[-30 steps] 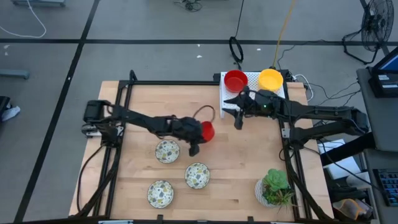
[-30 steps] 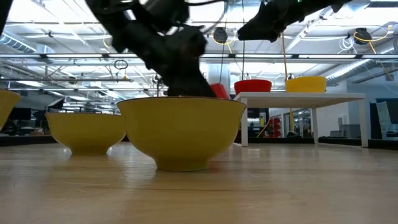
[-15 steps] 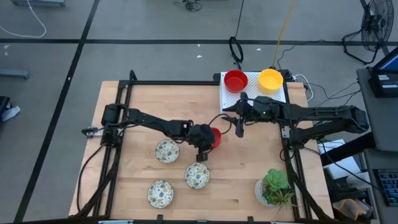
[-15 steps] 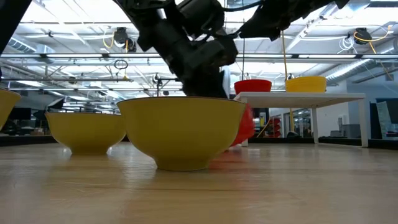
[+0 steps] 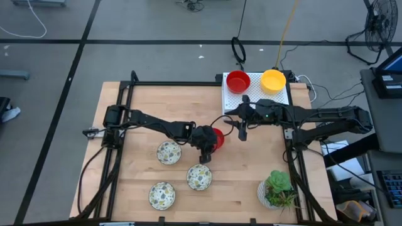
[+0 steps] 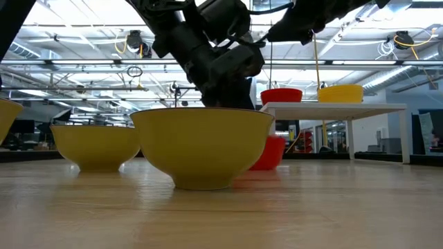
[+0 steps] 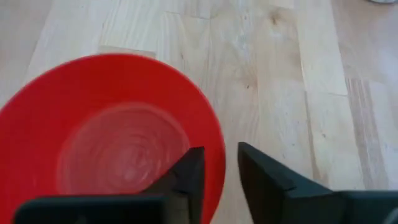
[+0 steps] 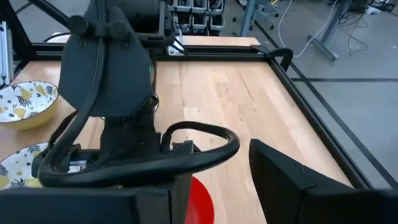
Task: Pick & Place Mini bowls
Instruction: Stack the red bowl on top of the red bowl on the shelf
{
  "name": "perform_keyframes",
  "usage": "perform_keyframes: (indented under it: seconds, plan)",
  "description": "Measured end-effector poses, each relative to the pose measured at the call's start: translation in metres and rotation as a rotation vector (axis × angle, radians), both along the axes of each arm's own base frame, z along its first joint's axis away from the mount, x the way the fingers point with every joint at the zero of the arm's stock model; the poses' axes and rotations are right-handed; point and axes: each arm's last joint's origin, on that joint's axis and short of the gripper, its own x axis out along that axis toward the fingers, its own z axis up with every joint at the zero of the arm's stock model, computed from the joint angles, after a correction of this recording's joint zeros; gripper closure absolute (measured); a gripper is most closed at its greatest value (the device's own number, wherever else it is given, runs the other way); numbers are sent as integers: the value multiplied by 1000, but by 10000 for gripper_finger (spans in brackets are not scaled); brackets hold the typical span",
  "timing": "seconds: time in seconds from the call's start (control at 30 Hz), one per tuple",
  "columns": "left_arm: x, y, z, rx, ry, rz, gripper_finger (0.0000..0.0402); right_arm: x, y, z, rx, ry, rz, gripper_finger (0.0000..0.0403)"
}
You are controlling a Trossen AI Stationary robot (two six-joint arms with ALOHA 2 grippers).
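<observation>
A red mini bowl (image 7: 106,149) stands level on its base on the wooden table (image 5: 251,163), also seen in the low view (image 6: 268,153). My left gripper (image 7: 221,177) is slightly open and astride the bowl's rim on the side toward the table's near edge. One finger is inside the bowl and one outside. My right gripper (image 8: 230,193) hovers open above the table just right of the bowl, holding nothing. Another red bowl (image 5: 238,81) and a yellow bowl (image 5: 273,80) sit on the white rack (image 5: 254,95). Three speckled bowls (image 5: 168,152) (image 5: 199,177) (image 5: 162,195) rest on the table. My left gripper comes slanting down from the table's left, with the red bowl's rim (image 7: 219,146) between its fingers. Bare wood shows between the rim and the outer finger (image 7: 267,180). Whether the inner finger (image 7: 186,177) touches the bowl's inside wall, I cannot tell.
A potted green plant (image 5: 277,190) stands at the near right corner. The rack fills the far right corner. The speckled bowls, yellow outside (image 6: 202,145), crowd the near left. A black frame (image 5: 188,85) borders the table. Bare wood lies between the red bowl and the plant.
My left gripper has carried the red bowl toward the table's right edge and down. The bowl, lifted and tilted before, now stands level on the table. My right gripper has swung a little toward the near edge.
</observation>
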Motion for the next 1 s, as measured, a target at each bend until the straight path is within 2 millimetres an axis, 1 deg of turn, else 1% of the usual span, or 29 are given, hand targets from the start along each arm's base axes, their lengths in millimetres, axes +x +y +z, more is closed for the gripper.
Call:
perform_keyframes:
  seconds: [0.03,0.13,0.23,0.33,0.5,0.6,0.73,0.8,0.9,1.0]
  plan:
    - [0,0,0,-6,0,7,291,0,0,0,0,4,0,259]
    - [-3,0,10,-43,-9,-10,256,-1,0,-2,2,26,0,259]
    - [-9,2,27,-115,-18,-37,233,-3,0,-6,5,70,0,259]
    - [-18,5,51,-154,-54,-29,224,-5,0,-10,10,114,3,259]
    - [-45,7,95,-124,-85,-36,222,-5,4,-25,9,126,20,259]
    - [-64,7,120,-104,-110,-25,222,-3,11,-43,7,123,48,259]
    - [-87,7,145,-88,-126,-17,222,-1,24,-75,22,117,142,259]
    - [-97,7,153,-85,-126,-11,222,3,31,-87,33,111,198,259]
    - [-108,6,164,-97,-143,0,222,10,42,-102,27,147,238,259]
    - [-109,6,169,-115,-166,17,222,18,50,-116,-16,183,286,259]
